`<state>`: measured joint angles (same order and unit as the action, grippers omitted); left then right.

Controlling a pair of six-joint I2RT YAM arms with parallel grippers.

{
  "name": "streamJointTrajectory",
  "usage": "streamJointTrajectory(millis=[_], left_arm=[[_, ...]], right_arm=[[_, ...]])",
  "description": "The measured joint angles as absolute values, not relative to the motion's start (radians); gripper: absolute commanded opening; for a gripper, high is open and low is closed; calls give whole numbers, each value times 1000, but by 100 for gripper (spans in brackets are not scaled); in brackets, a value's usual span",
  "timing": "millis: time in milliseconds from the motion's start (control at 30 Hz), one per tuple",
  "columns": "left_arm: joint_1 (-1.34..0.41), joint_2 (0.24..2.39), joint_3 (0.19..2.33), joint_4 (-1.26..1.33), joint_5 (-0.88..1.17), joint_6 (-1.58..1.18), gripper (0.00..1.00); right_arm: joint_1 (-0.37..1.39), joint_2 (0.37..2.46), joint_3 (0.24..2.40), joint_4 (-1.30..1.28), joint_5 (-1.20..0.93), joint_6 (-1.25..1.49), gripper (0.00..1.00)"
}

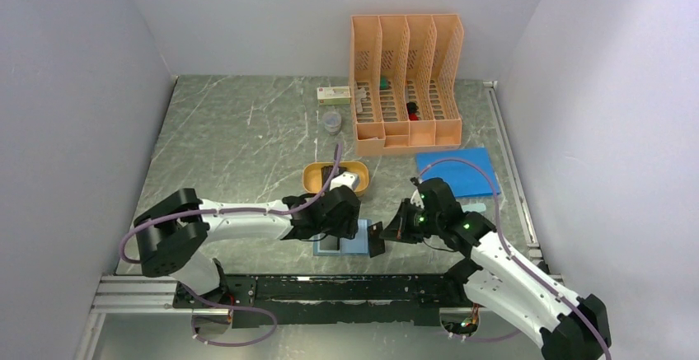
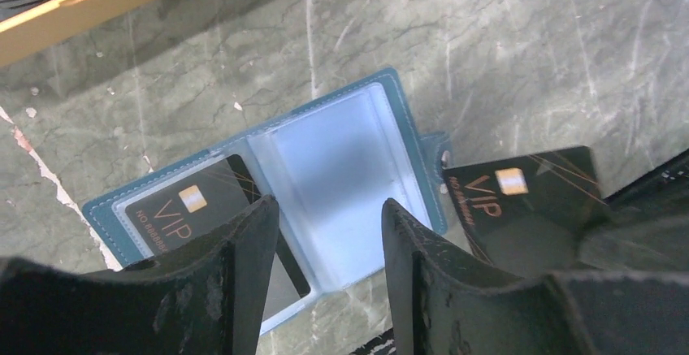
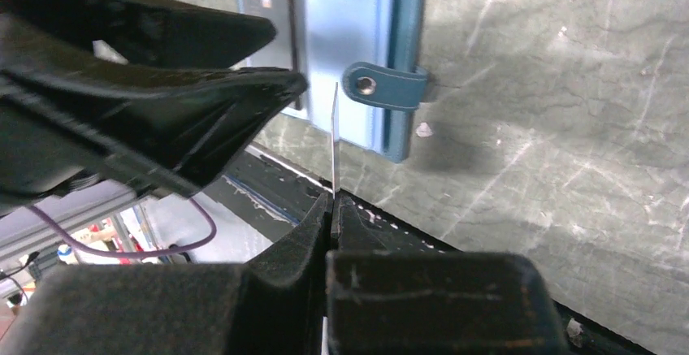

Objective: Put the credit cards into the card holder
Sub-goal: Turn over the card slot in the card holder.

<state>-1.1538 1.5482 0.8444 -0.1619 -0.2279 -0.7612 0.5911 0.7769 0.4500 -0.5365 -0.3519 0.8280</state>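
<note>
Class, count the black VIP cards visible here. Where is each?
2. The first card sits in a pocket of the open card holder; the second card is pinched in the right hand beside it. More may be hidden in the orange tray.

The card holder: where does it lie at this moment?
Top view: the card holder lies open under the left tool, just in front of the orange tray, and left of the card held by the right tool.
</note>
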Motion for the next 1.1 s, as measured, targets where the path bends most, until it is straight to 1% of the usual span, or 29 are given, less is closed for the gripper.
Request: streamJointTrajectory(millis=[100,367,567,600,667,800,867,967,1100], left_arm=[[-1154,1563,844,-165,-242,-767,54],[-1155,1633,862,-163,-244,-766,58],[-1163,1702,923,-163,-245,-752,56],[-1164,1711,930,-163,-249,-751,54],[-1167,1721,941,-165,-259,-751,48],[-1169,1727,942,-177,-294,-754,24],[-1169,1729,941,-185,-312,-759,17],[-1169,1731,940,-188,-330,-771,11],[-1173,1728,928,-176,-345,-786,7]], right_arm=[[600,744,462,-529,-351,826,0],[640,765,476,-514,-350,823,0],[648,762,459,-516,-347,822,0],[649,761,457,-516,-346,822,0],[651,760,451,-517,-342,822,0],[652,756,439,-524,-325,822,0],[653,751,430,-526,-320,822,0],[654,751,419,-526,-316,823,0],[657,761,406,-521,-314,823,0]])
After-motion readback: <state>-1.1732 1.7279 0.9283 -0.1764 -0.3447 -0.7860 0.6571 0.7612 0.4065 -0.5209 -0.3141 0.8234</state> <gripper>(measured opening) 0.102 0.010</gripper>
